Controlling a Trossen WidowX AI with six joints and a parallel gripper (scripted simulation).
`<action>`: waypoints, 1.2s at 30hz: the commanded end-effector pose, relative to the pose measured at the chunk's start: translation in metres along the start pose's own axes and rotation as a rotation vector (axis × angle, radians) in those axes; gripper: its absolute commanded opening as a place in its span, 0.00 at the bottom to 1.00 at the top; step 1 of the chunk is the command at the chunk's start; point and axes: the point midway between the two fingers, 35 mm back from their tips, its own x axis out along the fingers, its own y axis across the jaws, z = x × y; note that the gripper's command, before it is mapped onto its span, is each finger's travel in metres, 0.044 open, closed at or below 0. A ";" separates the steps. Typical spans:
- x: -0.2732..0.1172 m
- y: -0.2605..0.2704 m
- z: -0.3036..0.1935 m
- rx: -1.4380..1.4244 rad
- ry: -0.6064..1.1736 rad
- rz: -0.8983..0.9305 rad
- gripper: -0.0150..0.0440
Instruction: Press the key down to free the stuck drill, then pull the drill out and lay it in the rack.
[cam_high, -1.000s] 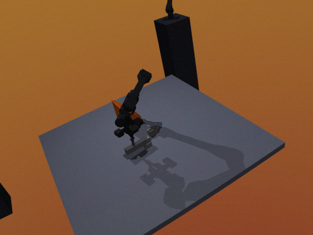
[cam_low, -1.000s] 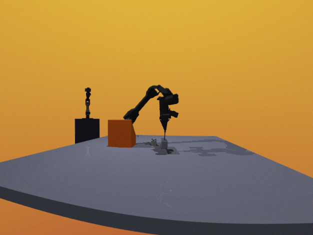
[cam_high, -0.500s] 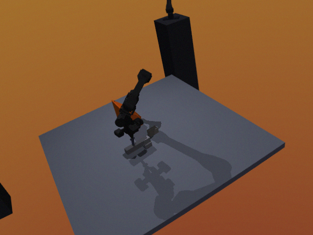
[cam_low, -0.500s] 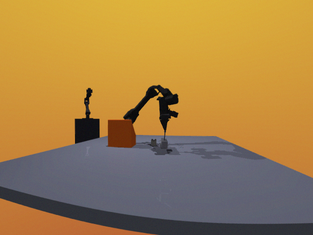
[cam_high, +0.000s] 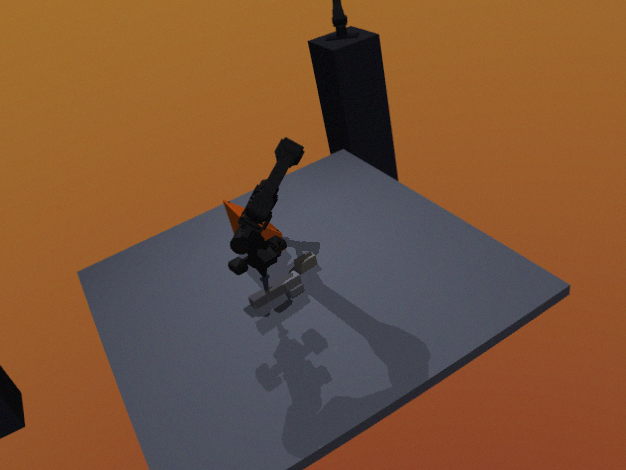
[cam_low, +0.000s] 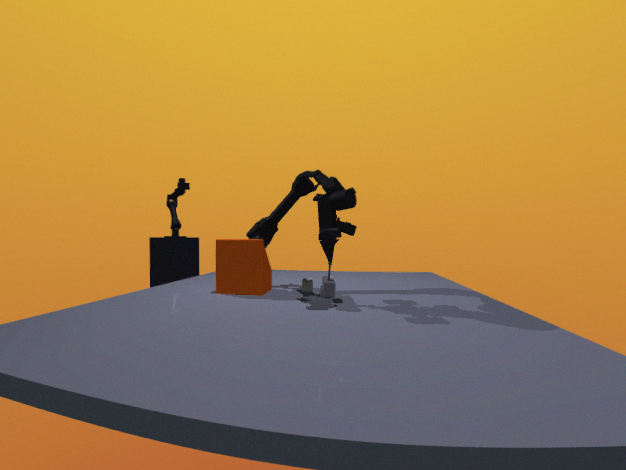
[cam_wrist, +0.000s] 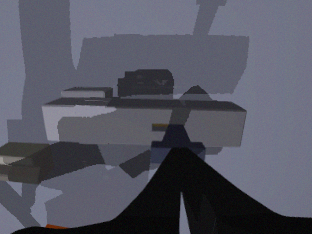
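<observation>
With its fingertips together and nothing between them, the gripper (cam_high: 266, 289) (cam_low: 329, 278) (cam_wrist: 179, 155) stands at the long pale block (cam_high: 275, 291) (cam_low: 328, 287) (cam_wrist: 125, 125), apparently at the key-pressing stage; extraction and racking remain, and which part is the drill cannot be told.

From my top view, the box (cam_high: 233, 216) (cam_low: 240, 268) sits by the table's (cam_high: 444, 263) (cam_low: 252, 354) (cam_wrist: 285, 175) upper-left edge; the small block (cam_high: 306, 263) (cam_low: 307, 285) (cam_wrist: 20, 173) lies near the long block's (cam_high: 262, 298) (cam_low: 328, 288) (cam_wrist: 220, 127) right end; the pedestal (cam_high: 364, 101) (cam_low: 174, 263) stands behind the top corner.
</observation>
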 end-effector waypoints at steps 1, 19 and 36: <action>0.024 0.001 -0.011 0.007 0.055 0.021 0.25; 0.027 0.001 -0.012 0.007 0.055 0.021 0.25; -0.054 -0.003 0.003 0.007 0.056 0.018 0.74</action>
